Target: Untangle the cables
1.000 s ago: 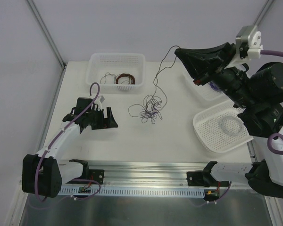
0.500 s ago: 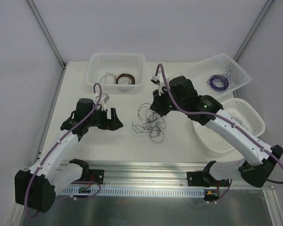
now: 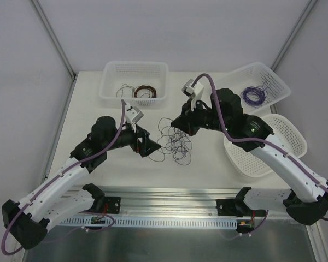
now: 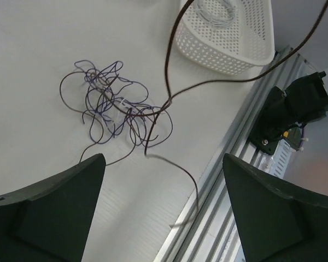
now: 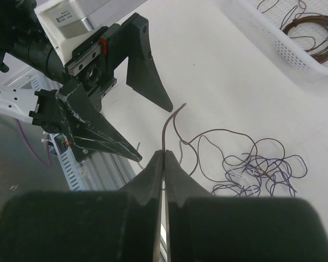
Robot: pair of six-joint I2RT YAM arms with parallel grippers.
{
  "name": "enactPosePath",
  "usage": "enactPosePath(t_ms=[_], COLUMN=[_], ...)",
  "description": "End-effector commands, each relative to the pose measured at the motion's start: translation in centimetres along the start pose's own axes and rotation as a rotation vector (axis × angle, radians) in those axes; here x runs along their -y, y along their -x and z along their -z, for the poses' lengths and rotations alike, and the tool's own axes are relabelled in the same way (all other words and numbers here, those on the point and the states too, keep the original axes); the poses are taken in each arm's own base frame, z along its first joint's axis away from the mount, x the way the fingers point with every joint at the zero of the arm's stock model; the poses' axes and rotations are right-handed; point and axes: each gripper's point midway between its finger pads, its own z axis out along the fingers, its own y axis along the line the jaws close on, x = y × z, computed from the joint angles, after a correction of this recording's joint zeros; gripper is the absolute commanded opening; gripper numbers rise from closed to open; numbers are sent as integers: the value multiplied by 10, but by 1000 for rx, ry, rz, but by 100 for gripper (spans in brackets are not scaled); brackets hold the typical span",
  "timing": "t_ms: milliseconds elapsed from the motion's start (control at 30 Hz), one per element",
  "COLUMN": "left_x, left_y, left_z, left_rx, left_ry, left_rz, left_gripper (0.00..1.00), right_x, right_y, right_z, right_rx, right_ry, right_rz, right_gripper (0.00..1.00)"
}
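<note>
The right gripper is pinched shut on one dark brown strand leading down into the cables, a loose clump on the table well below it. The left gripper faces the clump, jaws spread wide, holding nothing. It would do well to pin the clump low while the right draws its strand out slowly. Beyond the left gripper a basket holds a red-brown coil; behind the right, one basket holds a purple coil, and a nearer basket holds a whitish coil.

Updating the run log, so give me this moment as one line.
left gripper: open, beside cables | right gripper: shut on one strand of cables | cables: tangled clump
</note>
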Motion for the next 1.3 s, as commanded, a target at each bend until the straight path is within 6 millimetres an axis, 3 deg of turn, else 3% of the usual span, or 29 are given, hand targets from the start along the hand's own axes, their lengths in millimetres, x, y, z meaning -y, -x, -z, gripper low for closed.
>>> enactPosePath(t_ms=[0,167,400,467,600,633,700,733,767,867,900,1000,1133,1200,1267], left_x=[23,32,13,16,16,16,19,19,18,13,10,7,-6,-8,-10], left_y=[39,46,42,52,59,59,61,61,60,62,59,65,66,71,72], left_z=[-9,-30,-64,-68,-74,-75,-74,-73,-71,-64,-62,-53,-38,-29,-22], left_rx=[101,126,132,183,236,241,253,253,256,273,260,268,247,259,255], left_ry=[-69,-65,45,49,54,52,46,47,52,89,106,150,249,283,309], left_rz=[-135,-266,-312,-322,-310,-302,-289,-285,-279,-252,-229,-203,-157,-123,-102], left_gripper=[90,89,82,77,51,36,20,5,0,0,0,0,0,0,0], right_x=[-17,-27,-35,-37,-38,-36,-29,-26,-23,-14,-11,1,28,52,63], right_y=[15,14,17,17,15,12,8,2,0,-11,-13,-26,-43,-61,-72], right_z=[6,6,12,15,18,17,18,16,18,18,19,20,31,31,30], right_rx=[69,83,109,116,132,128,132,122,125,111,108,83,83,67,75], right_ry=[77,126,165,170,176,167,129,113,96,51,35,-28,-175,-291,-341], right_rz=[2,-17,-36,-39,-49,-53,-54,-59,-60,-65,-63,-53,-40,-50,-78], right_gripper=[1,1,1,1,1,1,1,2,4,17,35,59,71,73,74])
